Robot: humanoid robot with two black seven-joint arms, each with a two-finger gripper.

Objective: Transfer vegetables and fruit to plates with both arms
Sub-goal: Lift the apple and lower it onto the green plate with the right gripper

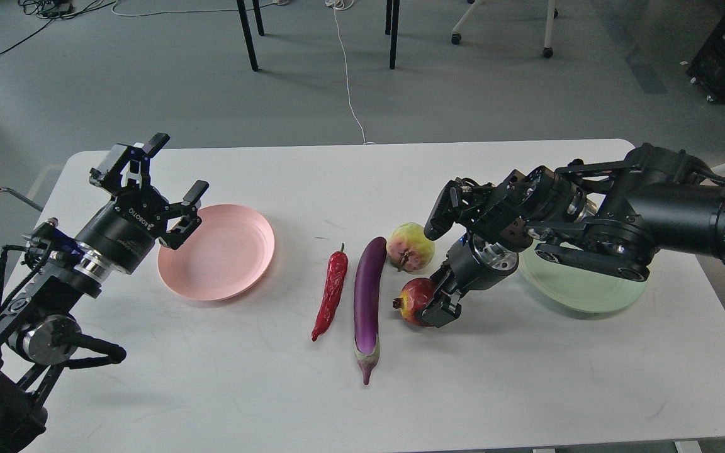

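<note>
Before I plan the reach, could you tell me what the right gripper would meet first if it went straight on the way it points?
Most likely the dark red round pomegranate; the right gripper already sits against it.

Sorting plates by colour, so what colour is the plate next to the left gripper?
Pale pink. The plate shows best in the head view.

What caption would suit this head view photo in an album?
Right gripper reaching around a dark red pomegranate; open left gripper above a round pale pink plate.

My matt black fingers (181,202) hang over a smooth white desk (463,377), beside a glossy purple eggplant (369,289) and wrinkled red chili (332,290).
</note>
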